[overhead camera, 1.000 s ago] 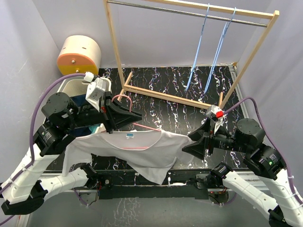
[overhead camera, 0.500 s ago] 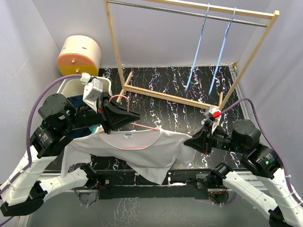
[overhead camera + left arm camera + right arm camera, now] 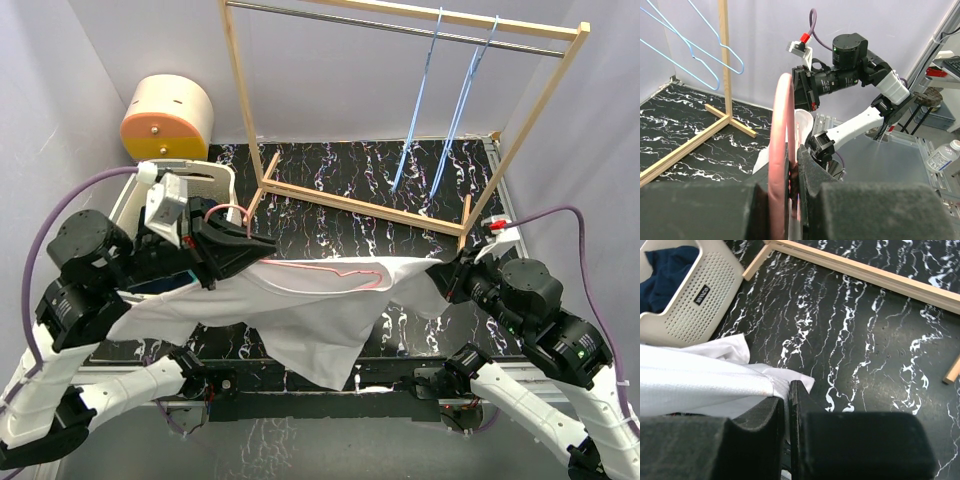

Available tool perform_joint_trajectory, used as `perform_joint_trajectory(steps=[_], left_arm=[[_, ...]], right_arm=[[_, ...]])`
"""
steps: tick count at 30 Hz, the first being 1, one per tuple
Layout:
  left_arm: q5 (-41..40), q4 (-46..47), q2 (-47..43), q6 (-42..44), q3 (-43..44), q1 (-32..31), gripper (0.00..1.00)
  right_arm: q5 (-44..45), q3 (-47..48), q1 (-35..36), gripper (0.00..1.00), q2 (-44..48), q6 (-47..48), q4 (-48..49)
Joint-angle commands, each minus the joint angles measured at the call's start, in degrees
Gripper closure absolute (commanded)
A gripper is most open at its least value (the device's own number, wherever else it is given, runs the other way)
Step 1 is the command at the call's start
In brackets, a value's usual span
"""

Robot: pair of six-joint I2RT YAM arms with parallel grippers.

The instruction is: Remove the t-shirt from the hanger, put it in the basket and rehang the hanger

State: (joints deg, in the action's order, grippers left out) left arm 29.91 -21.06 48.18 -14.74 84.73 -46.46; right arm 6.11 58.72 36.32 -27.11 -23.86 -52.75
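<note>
A white t-shirt [image 3: 300,310] hangs stretched between my two grippers above the black marble table [image 3: 350,190]. A pink hanger [image 3: 335,271] lies in its neck, and its pink bar shows through the collar. My left gripper [image 3: 255,250] is shut on the hanger's hook [image 3: 780,150], which stands upright between the jaws in the left wrist view [image 3: 792,185]. On the right, my right gripper [image 3: 440,275] is shut on the shirt's edge, and the white cloth [image 3: 700,385] is pinched between its jaws [image 3: 788,392].
A wooden rack [image 3: 400,210] stands at the back with two blue hangers [image 3: 440,100] on its rail. A white perforated basket [image 3: 685,300] holding dark blue cloth [image 3: 665,275] sits at the left. A cream and orange drum [image 3: 165,115] stands behind it.
My right gripper has shut on the shirt and drawn back to the right. The left arm has pulled the hanger left. The shirt is now taut and has slid along the hanger.
</note>
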Motion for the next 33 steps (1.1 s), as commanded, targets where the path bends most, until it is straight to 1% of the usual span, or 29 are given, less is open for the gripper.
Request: perform_joint_trajectory(steps=[1,3,5,9,11,13,15,16,17,21,24,28,33], left_arm=[[-1.2,-0.8,-3.6,0.8,2.9,0.1,1.0],[-1.9,-0.8,-4.6,0.7,2.7,0.1,1.0],[-2.7,0.0,-5.2,0.4,2.2,0.1,1.0],[-2.9,3.7,-5.1,-0.2,-0.3,0.1,1.0],[-2.4,7.5,-5.0,-1.2,-3.1,0.1,1.0],[-1.6,10.5,-4.1,-2.0,-5.0,0.1,1.0],[-1.3,12.6,-3.0,-2.5,-6.5,0.1,1.0],[-0.9,13.6,-2.5,-2.8,-7.0,0.1,1.0],[-0.5,14.0,-1.9,-2.8,-7.6,0.1,1.0],[0.4,15.1,0.2,-2.6,-8.7,0.1,1.0],[2.8,16.5,1.7,-3.4,-9.5,0.1,1.0],[8.4,19.0,4.5,-5.6,-9.9,0.0,1.0],[13.8,25.9,8.1,-9.8,-11.1,0.1,1.0]], right_arm=[[9.0,-0.2,0.0,0.92,0.1,-4.6,-2.0],[8.5,-1.5,-0.1,0.92,-0.6,-5.4,-2.1],[6.1,-2.4,0.0,0.92,-1.4,-5.3,-1.5],[-6.4,-3.3,0.0,0.92,-3.0,-2.2,1.5],[-13.1,-3.7,0.0,0.92,-3.5,-0.7,3.4],[-18.9,-3.4,0.0,0.85,-3.6,0.7,4.5],[-22.8,-2.0,0.0,0.67,-3.5,1.7,4.9],[-24.1,-1.0,0.0,0.61,-3.4,2.4,4.7],[-25.0,1.0,0.0,0.58,-3.3,2.9,4.1],[-27.3,8.9,0.0,0.55,-4.1,4.9,0.4],[-31.3,14.8,0.0,0.55,-5.4,6.5,-0.9],[-39.7,19.5,0.0,0.53,-8.0,8.1,2.6],[-44.0,20.4,-0.1,0.5,-12.8,9.4,7.6]])
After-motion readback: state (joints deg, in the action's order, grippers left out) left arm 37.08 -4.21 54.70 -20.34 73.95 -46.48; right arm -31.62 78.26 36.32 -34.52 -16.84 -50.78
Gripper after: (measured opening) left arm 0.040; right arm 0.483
